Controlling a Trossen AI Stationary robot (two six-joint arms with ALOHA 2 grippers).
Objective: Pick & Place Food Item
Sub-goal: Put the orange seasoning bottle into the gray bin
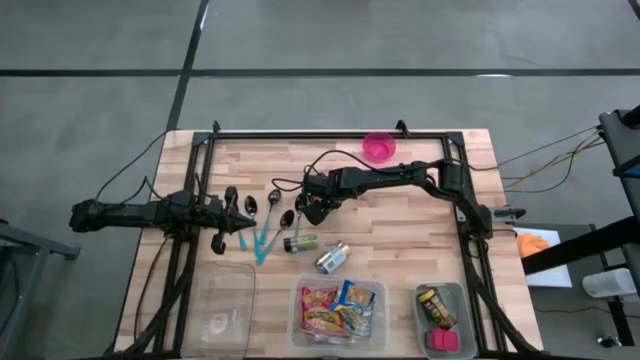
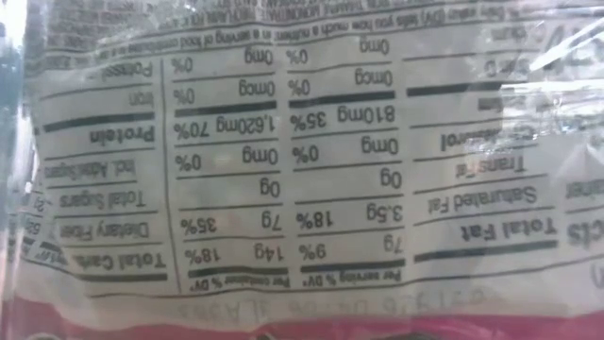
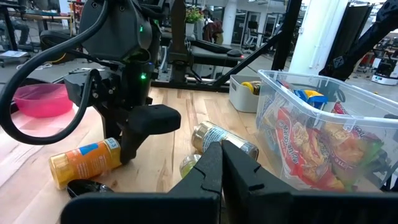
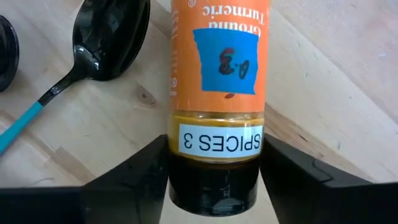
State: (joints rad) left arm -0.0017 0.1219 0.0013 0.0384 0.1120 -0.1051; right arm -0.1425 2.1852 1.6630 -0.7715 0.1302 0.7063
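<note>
On the wooden table (image 1: 400, 215), the right gripper (image 4: 214, 168) closes around a turmeric jar (image 4: 216, 81), its lid end half hidden; the left gripper (image 3: 221, 163) rests closed, empty.

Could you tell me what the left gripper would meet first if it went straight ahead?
Probably the metal can lying just beyond the left gripper; a greenish jar beside it may be as near, since depth is unclear.

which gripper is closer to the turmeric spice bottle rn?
Right. The right gripper straddles the turmeric bottle lying on the table, one finger on each side by its dark cap. The left gripper, shut, sits off to the bottle's side, beyond the spoons.
</note>
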